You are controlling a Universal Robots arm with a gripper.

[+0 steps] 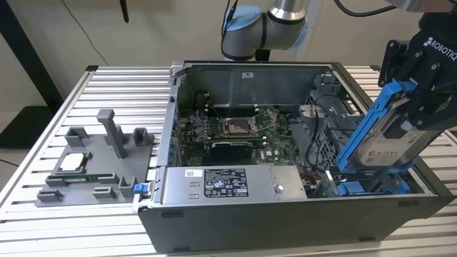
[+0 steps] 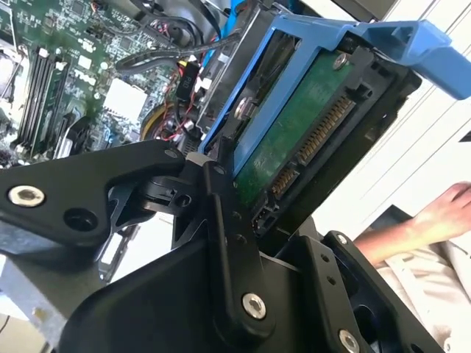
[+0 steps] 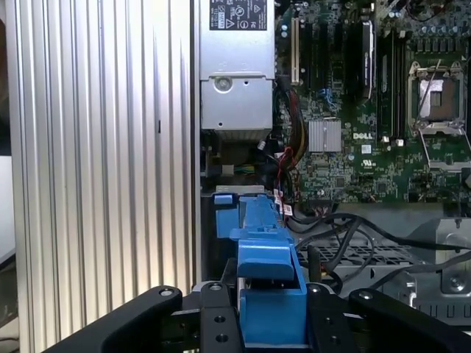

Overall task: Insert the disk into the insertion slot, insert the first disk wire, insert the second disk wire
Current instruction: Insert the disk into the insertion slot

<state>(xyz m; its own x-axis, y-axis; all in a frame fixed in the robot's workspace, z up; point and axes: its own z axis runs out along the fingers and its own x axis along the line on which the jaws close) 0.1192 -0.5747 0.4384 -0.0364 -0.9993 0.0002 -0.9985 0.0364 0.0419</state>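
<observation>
My gripper (image 1: 412, 115) is shut on the disk (image 1: 387, 143), a silver drive in a bright blue caddy. It holds the disk steeply tilted at the case's near corner on the exterior view's right. The disk's lower end sits just above the insertion slot (image 1: 371, 186), a grey bay with blue rails. In the second wrist view the disk's green circuit board (image 2: 294, 140) and connector face the camera between the black fingers (image 2: 221, 220). In the first wrist view the blue caddy (image 3: 268, 272) rises between the gripper's links. Black cables (image 3: 346, 232) lie loose beside the bay; I cannot tell which are the disk wires.
The open case holds a motherboard (image 1: 228, 131) and a silver power supply (image 1: 228, 184) along its near wall. A grey fixture (image 1: 93, 171) with a processor chip (image 1: 74, 160) stands on the slatted table (image 1: 43, 225) at the exterior view's left. A person's hand (image 2: 445, 209) is nearby.
</observation>
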